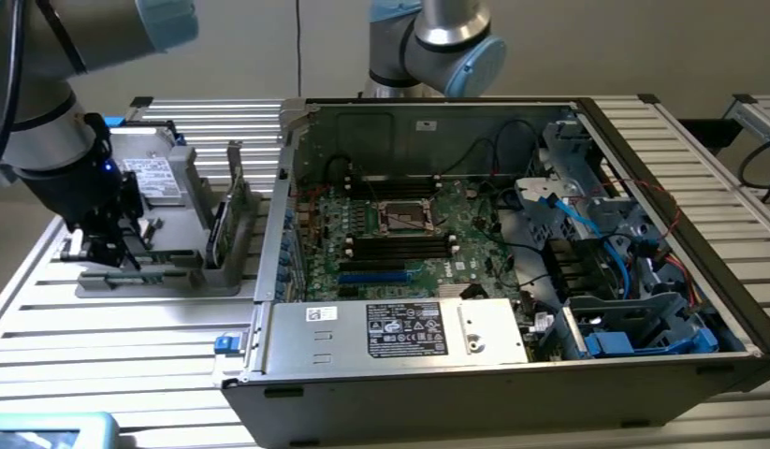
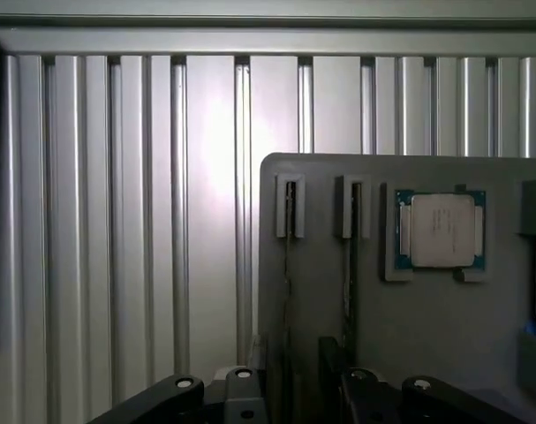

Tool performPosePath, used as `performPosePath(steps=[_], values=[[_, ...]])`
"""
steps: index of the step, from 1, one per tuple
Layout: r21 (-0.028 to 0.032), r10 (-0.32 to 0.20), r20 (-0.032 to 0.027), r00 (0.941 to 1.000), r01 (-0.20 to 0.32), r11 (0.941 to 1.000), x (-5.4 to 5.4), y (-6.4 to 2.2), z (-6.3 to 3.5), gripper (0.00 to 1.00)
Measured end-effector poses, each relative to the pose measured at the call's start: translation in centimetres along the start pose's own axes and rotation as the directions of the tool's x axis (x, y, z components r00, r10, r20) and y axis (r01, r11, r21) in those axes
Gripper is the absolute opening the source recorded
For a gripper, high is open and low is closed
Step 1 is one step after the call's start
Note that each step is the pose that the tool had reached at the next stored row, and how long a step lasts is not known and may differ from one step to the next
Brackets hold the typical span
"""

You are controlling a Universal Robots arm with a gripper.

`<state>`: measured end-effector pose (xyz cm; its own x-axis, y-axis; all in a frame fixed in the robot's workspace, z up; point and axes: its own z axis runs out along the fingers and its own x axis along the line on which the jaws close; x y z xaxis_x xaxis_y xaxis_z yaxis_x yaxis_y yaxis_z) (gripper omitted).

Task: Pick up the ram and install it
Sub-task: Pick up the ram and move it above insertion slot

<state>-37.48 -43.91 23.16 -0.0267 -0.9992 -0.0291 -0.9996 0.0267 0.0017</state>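
A slatted metal bench (image 1: 110, 327) carries an open computer case (image 1: 410, 131), its motherboard (image 1: 459, 215) lying flat inside. At the exterior view's left, well apart from the board, the arm (image 1: 41, 131) reaches steeply down with its wrist pointing at the bench. Under it, just beside the case, lies a grey holder (image 1: 160, 281) (image 2: 426, 336).

The ram (image 1: 215, 234) (image 2: 289, 256) stands on its long edge in a narrow slot of that holder. From the side it is a thin, long, dark greenish board. From the wrist view it shows edge-on as a dark sliver between two pale clips. A second stick (image 2: 351, 256) sits in the neighbouring slot, parallel to it.

The gripper (image 1: 104, 245) (image 2: 298, 393) hangs low over the holder with its jaws part open and nothing between them. In the wrist view the gap lines up roughly with the ram's slot. A square silver processor chip (image 2: 440, 230) rests in a blue-edged recess near the second stick.
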Motion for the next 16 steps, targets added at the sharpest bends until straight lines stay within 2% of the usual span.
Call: performPosePath(steps=[10, 16], values=[[0.0, 0.0, 0.0, 1.0, 0.0, 1.0, 0.2, -0.35, 1.52, 0.37], [0.0, 0.0, 0.0, 1.0, 0.0, 1.0, 0.2, -0.35, 2.03, 0.37]])
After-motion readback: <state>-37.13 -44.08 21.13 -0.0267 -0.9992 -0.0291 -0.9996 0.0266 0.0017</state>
